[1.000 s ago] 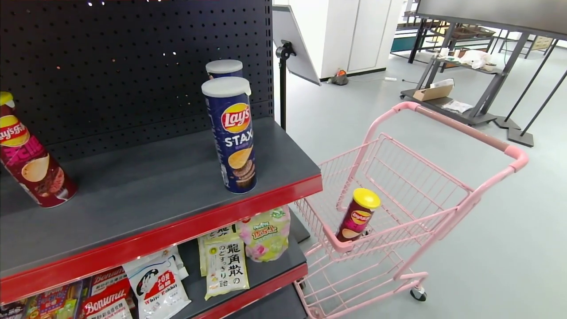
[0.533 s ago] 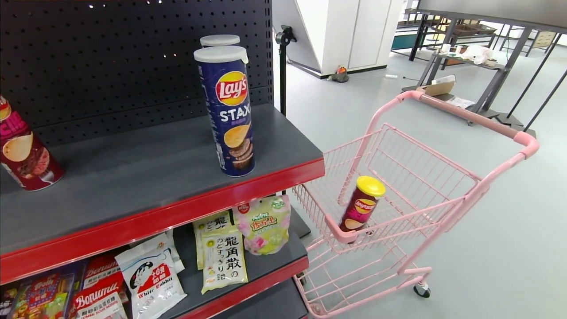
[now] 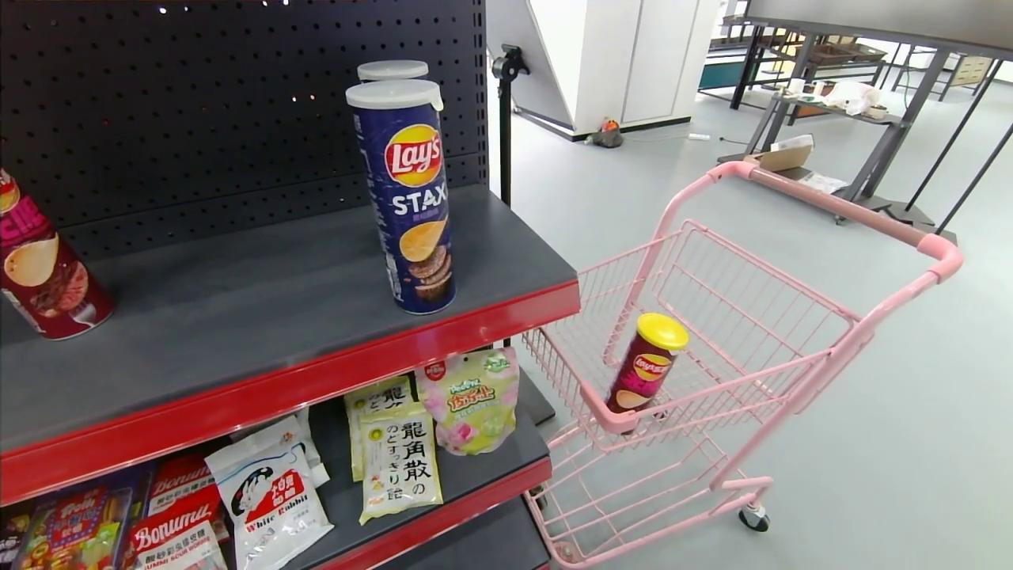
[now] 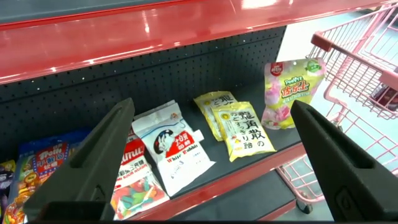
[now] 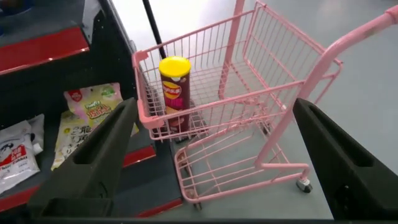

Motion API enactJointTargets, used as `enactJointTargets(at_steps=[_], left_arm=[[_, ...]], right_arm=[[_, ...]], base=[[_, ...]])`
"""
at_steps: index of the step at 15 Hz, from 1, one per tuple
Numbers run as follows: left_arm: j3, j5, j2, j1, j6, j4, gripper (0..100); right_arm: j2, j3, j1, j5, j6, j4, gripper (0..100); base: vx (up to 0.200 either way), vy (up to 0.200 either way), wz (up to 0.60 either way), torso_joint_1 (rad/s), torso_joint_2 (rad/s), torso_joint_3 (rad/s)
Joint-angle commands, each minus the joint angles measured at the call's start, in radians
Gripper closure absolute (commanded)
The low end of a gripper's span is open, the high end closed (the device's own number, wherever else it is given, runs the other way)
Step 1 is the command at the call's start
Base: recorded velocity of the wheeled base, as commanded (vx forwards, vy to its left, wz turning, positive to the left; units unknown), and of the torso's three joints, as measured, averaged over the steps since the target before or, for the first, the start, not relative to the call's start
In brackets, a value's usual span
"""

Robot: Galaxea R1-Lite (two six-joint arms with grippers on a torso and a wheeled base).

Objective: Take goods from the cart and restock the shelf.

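Can (image 5: 175,87) (yellow lid) in cart (image 5: 249,94), beyond spread right hand (image 5: 214,104)

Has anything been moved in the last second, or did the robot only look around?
Only the head camera and the right gripper moved: the whole head view shifted, then settled. No goods moved. The yellow-lidded can stays standing in the pink cart, and the blue can and red can stay on the shelf. Nothing was taken or let go; the left gripper and right gripper are open and empty.
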Motion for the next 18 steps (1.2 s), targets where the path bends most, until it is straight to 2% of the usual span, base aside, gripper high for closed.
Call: enactJointTargets(at_steps=[1, 3, 5, 12, 15, 18], left_arm=[[0.000, 0.000, 0.001, 0.000, 0.000, 0.000, 0], [0.000, 0.000, 0.001, 0.000, 0.000, 0.000, 0], [0.000, 0.000, 0.001, 0.000, 0.000, 0.000, 0], [0.000, 0.000, 0.001, 0.000, 0.000, 0.000, 0], [0.000, 0.000, 0.001, 0.000, 0.000, 0.000, 0], [0.000, 0.000, 0.001, 0.000, 0.000, 0.000, 0]], right_arm=[[0.845, -0.075, 0.045, 0.022, 0.069, -0.459, 0], [1.081, -0.024, 0.071, 0.033, 0.061, -0.703, 0], [1.218, -0.041, 0.104, 0.031, 0.060, -0.798, 0], [1.413, -0.211, 0.201, 0.016, 0.058, -0.818, 0], [1.486, -0.263, 0.210, -0.010, 0.061, -0.821, 0], [1.560, -0.309, 0.212, -0.018, 0.060, -0.890, 0]], base=[[0.000, 0.000, 0.00, 0.000, 0.00, 0.000], [0.000, 0.000, 0.00, 0.000, 0.00, 0.000], [0.000, 0.000, 0.00, 0.000, 0.00, 0.000], [0.000, 0.000, 0.00, 0.000, 0.00, 0.000], [0.000, 0.000, 0.00, 0.000, 0.00, 0.000], [0.000, 0.000, 0.00, 0.000, 0.00, 0.000]])
